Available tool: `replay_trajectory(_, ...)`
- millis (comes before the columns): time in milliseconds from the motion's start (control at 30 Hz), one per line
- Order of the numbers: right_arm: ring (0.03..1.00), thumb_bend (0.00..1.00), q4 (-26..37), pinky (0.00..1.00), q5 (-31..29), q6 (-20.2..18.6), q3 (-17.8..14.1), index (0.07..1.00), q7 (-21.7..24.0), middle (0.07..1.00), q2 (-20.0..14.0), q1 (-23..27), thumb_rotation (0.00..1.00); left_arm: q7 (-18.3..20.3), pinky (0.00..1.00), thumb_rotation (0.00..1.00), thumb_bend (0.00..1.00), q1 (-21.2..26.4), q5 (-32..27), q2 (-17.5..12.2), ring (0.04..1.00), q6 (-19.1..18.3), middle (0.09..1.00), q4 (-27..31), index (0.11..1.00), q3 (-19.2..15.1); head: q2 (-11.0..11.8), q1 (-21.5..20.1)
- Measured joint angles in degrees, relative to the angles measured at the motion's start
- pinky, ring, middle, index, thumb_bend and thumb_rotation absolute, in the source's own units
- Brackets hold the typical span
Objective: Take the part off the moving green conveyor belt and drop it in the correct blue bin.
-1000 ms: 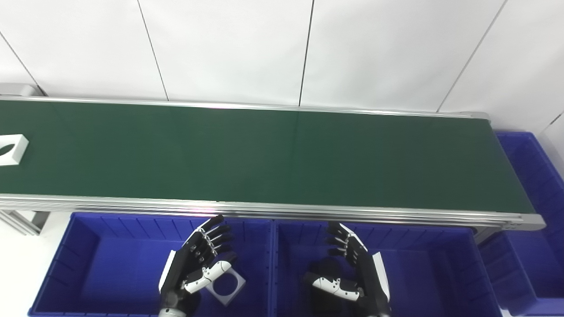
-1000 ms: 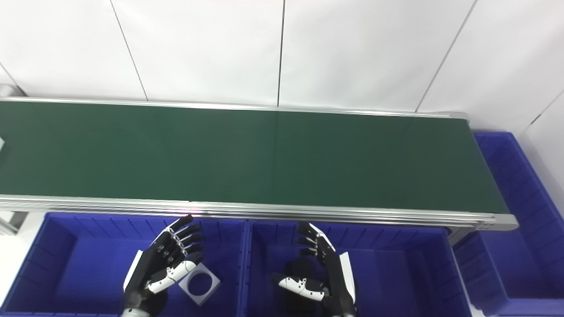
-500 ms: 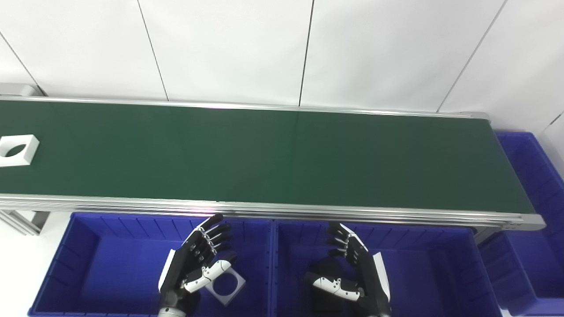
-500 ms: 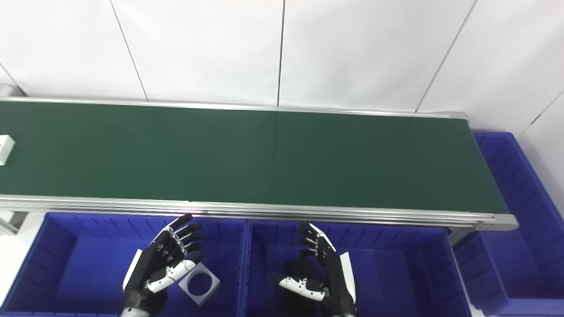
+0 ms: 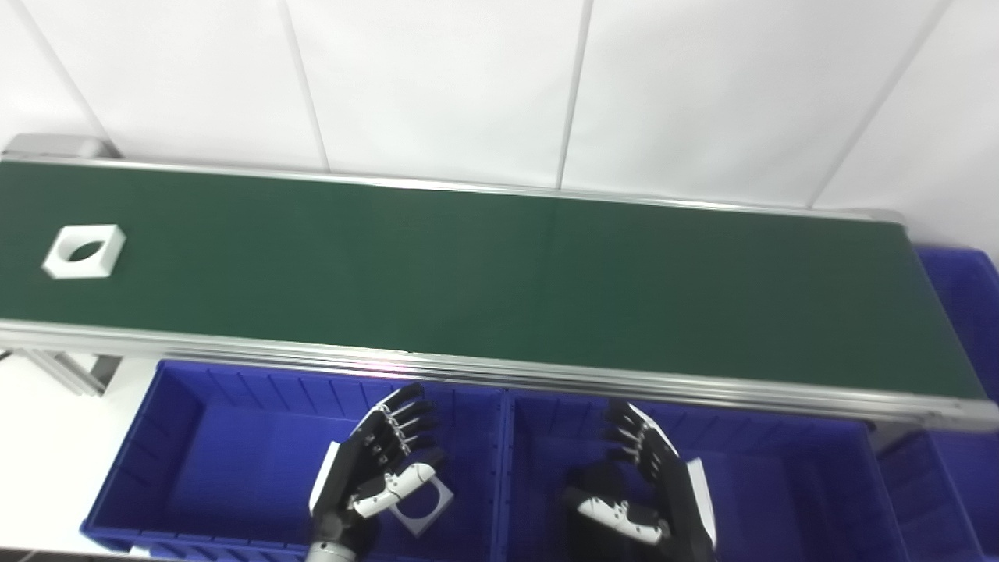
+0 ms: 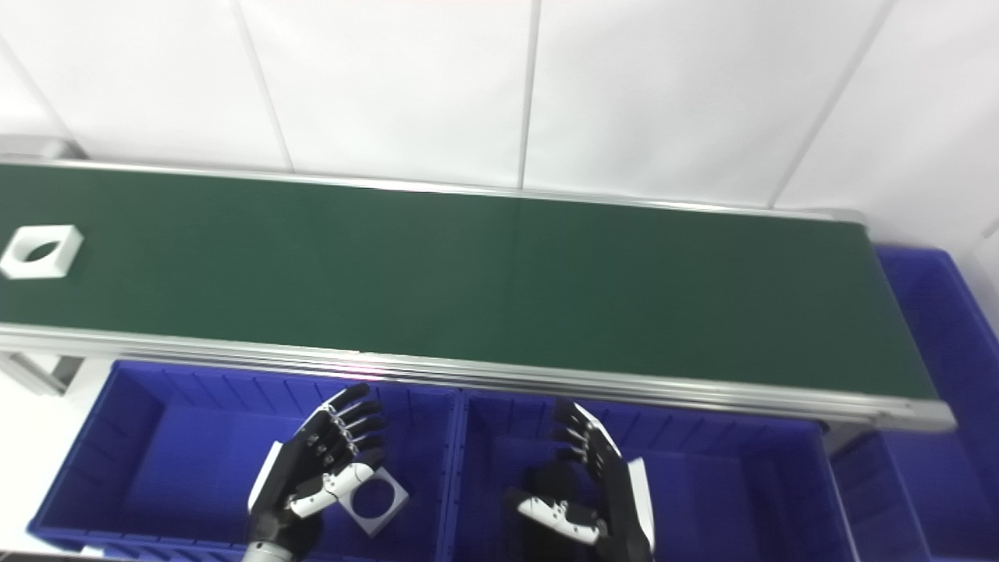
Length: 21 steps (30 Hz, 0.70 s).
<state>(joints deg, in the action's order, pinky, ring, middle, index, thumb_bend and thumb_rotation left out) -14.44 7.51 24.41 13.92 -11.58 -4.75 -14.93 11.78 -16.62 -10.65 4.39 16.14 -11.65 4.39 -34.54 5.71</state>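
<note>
I see a white square block with a round hole [image 5: 84, 251] lying at the far left of the long green conveyor belt [image 5: 499, 281]. My left hand [image 5: 375, 476] hovers spread and empty over the left blue plastic bin [image 5: 187, 406], above a grey square plate with a hole [image 5: 417, 507]. My right hand [image 5: 652, 492] hangs open, empty, over the middle blue bin [image 5: 780, 484].

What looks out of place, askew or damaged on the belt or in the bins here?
Nothing stands out. One white square part with a round hole lies flat at the far left of the green conveyor belt. A similar grey-white square part rests in the left blue bin. The left hand and right hand are open, holding nothing.
</note>
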Motion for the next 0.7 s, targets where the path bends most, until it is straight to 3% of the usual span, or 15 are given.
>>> replay_trajectory(67,0.740,0.64,-0.93,0.65,-0.66,0.01,0.02,0.825,0.03,0.801,-0.65,-0.01,0.06,-0.18,0.65,0.00,0.64,0.01,0.40,0.59,0.686,1.26,0.726,-1.45,0.779,0.38,3.24,5.95)
replay_trajectory(367,0.745,0.59,-4.69,0.64,-3.67,0.08,-0.96,0.841,0.71,0.810,-2.36,0.56,0.01,-2.28,0.58,0.00,0.82,1.63,3.19,2.59,0.622,5.72,0.677,-6.41,0.734,0.67,9.40,15.02)
replay_trajectory(533,0.752,0.58,-5.55,0.66,-4.38,0.07,-2.00,0.847,1.65,0.813,-2.38,0.66,0.01,-2.91,0.58,0.00,0.83,2.12,4.27,2.97,0.616,7.13,0.669,-7.74,0.726,0.86,10.02,17.48)
replay_trajectory(700,0.768,0.57,-5.52,0.67,-3.85,0.08,-2.37,0.863,1.79,0.827,-2.45,0.73,0.00,-3.33,0.58,0.00,0.85,2.12,4.89,3.41,0.617,7.33,0.666,-7.60,0.719,1.05,9.14,18.37)
